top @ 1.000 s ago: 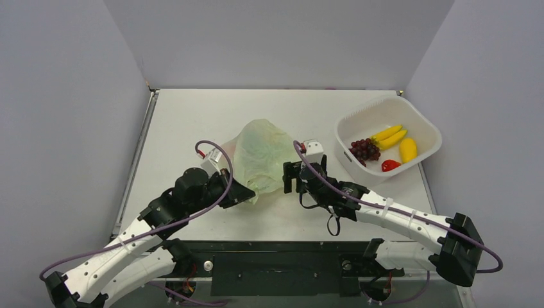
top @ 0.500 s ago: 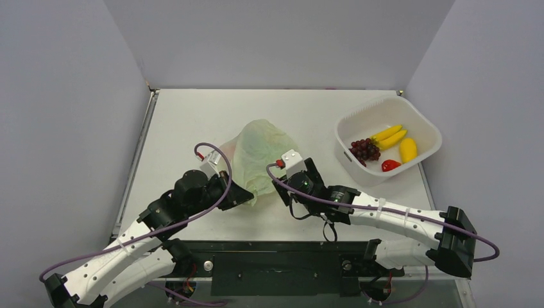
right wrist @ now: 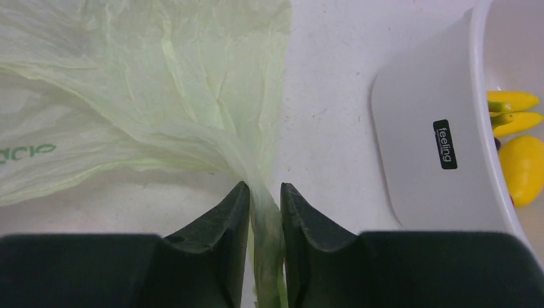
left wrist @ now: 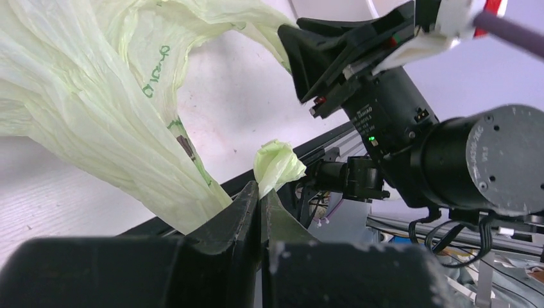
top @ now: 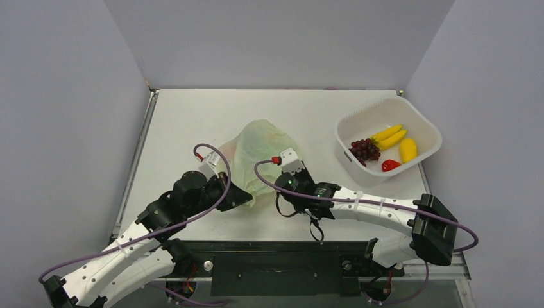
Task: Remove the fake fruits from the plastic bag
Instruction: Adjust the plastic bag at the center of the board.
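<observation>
Left wrist view: my left gripper (left wrist: 260,191) is pinched tight on a twisted strand of the plastic bag (left wrist: 83,96) — my right gripper (right wrist: 264,188) nips another strand. Bag lies mid-table between both arms, white basket (top: 420,125) to its right.

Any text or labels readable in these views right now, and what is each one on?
"feeling": black label on the white basket.
Green lettering on the plastic bag: creased and cut off, not readable.
Small white print on the right arm's motor: too small to read.
</observation>
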### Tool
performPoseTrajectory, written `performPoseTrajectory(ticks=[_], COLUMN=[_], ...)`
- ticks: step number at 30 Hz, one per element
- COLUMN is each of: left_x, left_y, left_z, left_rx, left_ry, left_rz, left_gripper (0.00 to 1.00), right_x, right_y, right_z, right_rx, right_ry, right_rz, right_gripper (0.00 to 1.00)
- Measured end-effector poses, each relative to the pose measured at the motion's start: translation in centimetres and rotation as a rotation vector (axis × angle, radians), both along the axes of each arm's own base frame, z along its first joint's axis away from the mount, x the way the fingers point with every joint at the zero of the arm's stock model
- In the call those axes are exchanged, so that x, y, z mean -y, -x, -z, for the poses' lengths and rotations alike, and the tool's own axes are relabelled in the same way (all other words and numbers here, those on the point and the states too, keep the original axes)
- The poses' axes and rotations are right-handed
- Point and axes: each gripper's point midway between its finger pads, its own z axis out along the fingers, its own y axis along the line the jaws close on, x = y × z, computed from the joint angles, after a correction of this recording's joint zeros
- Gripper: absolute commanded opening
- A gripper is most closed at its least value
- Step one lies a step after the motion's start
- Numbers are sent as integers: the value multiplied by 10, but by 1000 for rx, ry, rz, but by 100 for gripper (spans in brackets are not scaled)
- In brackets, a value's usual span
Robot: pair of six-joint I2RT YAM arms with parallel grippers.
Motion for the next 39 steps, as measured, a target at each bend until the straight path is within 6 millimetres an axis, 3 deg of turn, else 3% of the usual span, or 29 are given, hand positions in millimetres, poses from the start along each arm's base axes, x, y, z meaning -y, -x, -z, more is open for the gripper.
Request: performPoseTrajectory(ticks=[2,8,12,19,25,27,31,34,39], left_x=[-2,-7,-12,-9,2,6,6,0,-12], left_y=[1,6,11,26,39,41,41,41,28], left_z=[1,5,7,13,28,29,34,27,-25], left_rx=[4,2,0,-28,-78,-82,-73,-48,74], left_ry=[-7,-50,-67,-20,-21,-25,-56,-101,-193], left_rz=[4,18,29,63,108,119,134,139,129], left_gripper=[0,0,0,0,0,6,33,41,47], right_x=[3,10,8,-17,-45,-47,-45,-49,-51], right_y=[-6,-32,-66,-124,-143,-148,-151,-150,-139], right_z=[1,-8,-42,-111,-126,-126,-127,-126,-115], right_rx=[7,11,29,72,61,49,26,2,-40], right_ry=[12,-36,-174,-443,-517,-529,-555,-573,-580], right_rz=[28,120,191,211,177,176,163,128,85], right_gripper=[0,0,0,0,0,0,0,0,0])
